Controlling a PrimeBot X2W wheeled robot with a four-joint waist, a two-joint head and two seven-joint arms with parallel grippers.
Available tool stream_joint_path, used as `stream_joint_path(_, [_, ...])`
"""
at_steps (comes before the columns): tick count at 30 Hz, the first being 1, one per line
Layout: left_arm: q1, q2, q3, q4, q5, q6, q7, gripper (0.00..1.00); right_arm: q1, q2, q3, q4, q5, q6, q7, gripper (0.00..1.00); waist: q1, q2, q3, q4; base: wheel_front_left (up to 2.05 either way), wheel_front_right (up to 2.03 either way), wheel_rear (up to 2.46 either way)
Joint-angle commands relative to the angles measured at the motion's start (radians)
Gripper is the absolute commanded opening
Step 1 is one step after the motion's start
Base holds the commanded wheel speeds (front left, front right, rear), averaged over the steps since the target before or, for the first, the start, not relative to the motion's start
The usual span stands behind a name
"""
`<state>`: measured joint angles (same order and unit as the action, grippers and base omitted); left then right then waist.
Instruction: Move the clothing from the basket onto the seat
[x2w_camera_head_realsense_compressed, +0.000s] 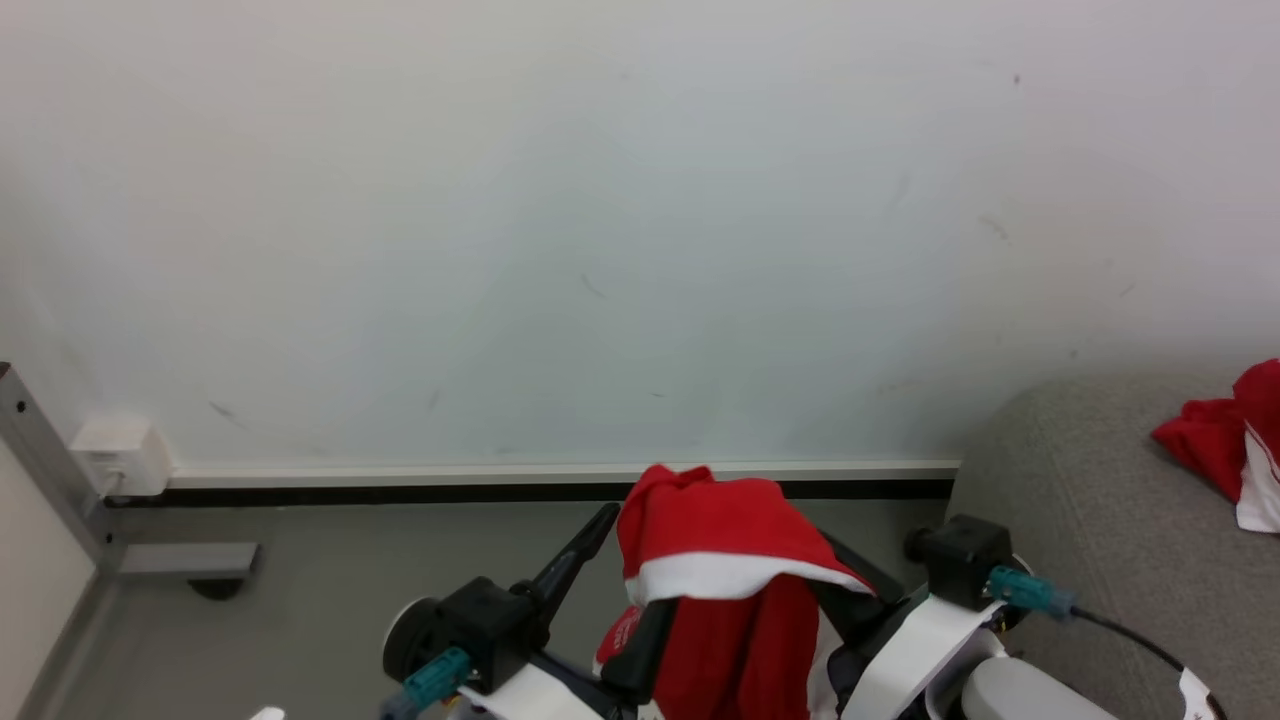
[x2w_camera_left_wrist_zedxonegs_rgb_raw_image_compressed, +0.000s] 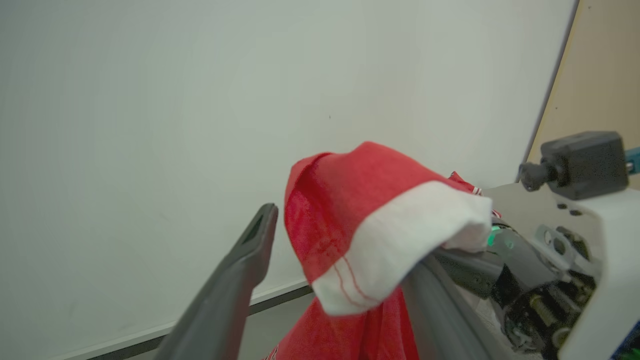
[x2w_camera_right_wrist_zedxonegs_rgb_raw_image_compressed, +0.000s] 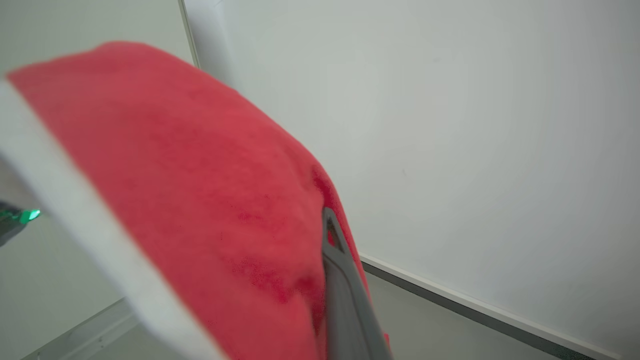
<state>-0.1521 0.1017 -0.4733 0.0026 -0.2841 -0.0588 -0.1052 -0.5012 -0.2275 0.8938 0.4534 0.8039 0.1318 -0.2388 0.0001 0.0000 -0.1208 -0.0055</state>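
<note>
Garment (x2w_camera_head_realsense_compressed: 710, 520): red, white-trimmed, lower centre of frame. Clamped at its peak by right gripper (x2w_camera_right_wrist_zedxonegs_rgb_raw_image_compressed: 325, 220); hangs between the spread fingers of left gripper (x2w_camera_left_wrist_zedxonegs_rgb_raw_image_compressed: 340, 235). Second garment (x2w_camera_head_realsense_compressed: 1215, 440): on seat (x2w_camera_head_realsense_compressed: 1080, 500), right edge.

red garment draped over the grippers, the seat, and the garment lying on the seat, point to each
draped garment (x2w_camera_head_realsense_compressed: 715, 525): head view, red fold above its white band.
seat (x2w_camera_head_realsense_compressed: 1100, 480): head view, bare grey upholstery.
garment on the seat (x2w_camera_head_realsense_compressed: 1205, 440): head view, red fabric.
</note>
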Motion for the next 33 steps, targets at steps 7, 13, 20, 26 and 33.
stream_joint_path(7, [0.029,0.000,-0.008,0.050,-0.018,0.012,-0.019,1.00,-0.048,-0.081,-0.047,-0.030,0.007,-0.002,-0.010,0.00,-0.0001,0.0000,0.045,-0.139,0.00,0.00,0.00])
stream_joint_path(13, [0.010,-0.009,-0.014,0.100,-0.022,0.014,-0.051,1.00,-0.069,-0.142,-0.095,-0.055,-0.002,-0.002,-0.004,0.00,-0.0001,0.0000,0.082,-0.282,0.00,0.00,0.00])
stream_joint_path(20, [-0.035,-0.021,-0.027,0.147,-0.027,0.010,-0.083,1.00,-0.073,-0.189,-0.164,-0.093,-0.010,-0.002,0.005,0.00,-0.0001,0.0000,0.122,-0.430,0.00,0.00,0.00])
stream_joint_path(26, [-0.073,-0.028,-0.056,0.177,-0.026,0.000,-0.088,1.00,-0.051,-0.211,-0.234,-0.114,-0.018,-0.002,0.005,0.00,-0.0001,0.0000,0.149,-0.484,0.00,0.00,0.00])
stream_joint_path(33, [-0.099,-0.032,-0.065,0.193,-0.026,0.007,-0.090,1.00,-0.050,-0.207,-0.294,-0.119,-0.046,-0.002,0.034,0.00,-0.0001,0.0000,0.176,-0.501,0.00,0.00,0.00])
